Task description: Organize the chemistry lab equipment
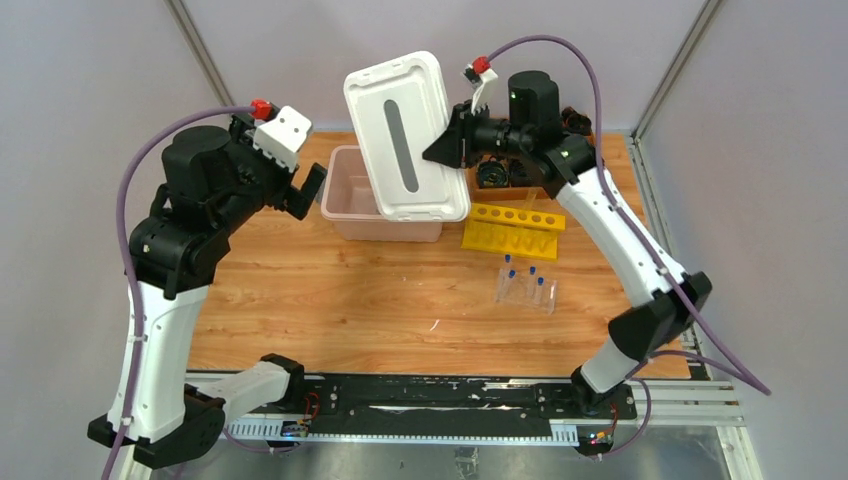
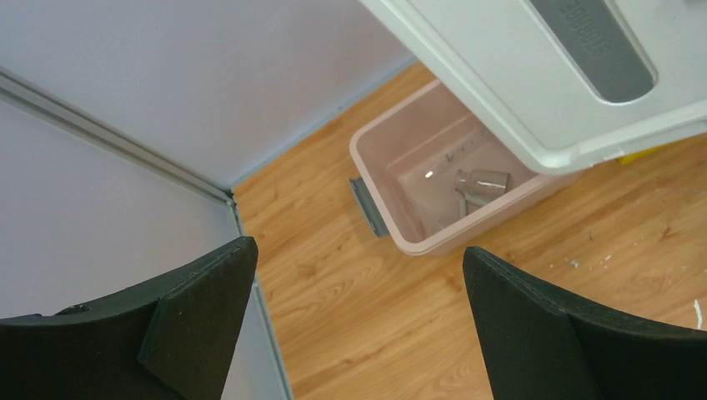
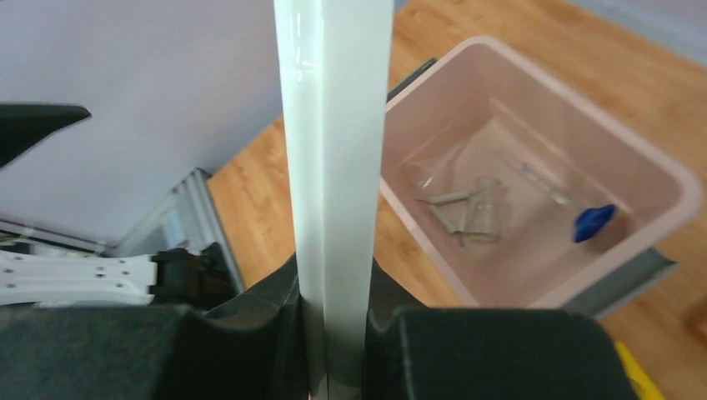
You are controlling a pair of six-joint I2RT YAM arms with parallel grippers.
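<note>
The right fingers (image 1: 445, 148) pinch the white lid (image 1: 405, 135), tilted above the pink bin (image 1: 340, 190) at the bench's (image 1: 350, 300) back edge. The left fingers (image 1: 308, 192) hang spread wide and empty beside the bin. The clear rack (image 1: 525, 290) with tubes (image 1: 509, 262) stands nearer the right edge.

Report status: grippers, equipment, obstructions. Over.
Left gripper open, empty. Right gripper shut on white lid, over pink bin. Small glass bottle, blue-bulbed dropper inside. Lid partly covers opening.

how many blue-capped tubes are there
4. Four tubes stand in the rack on the table; none is seen in the bin. The lid may hide others there.
</note>
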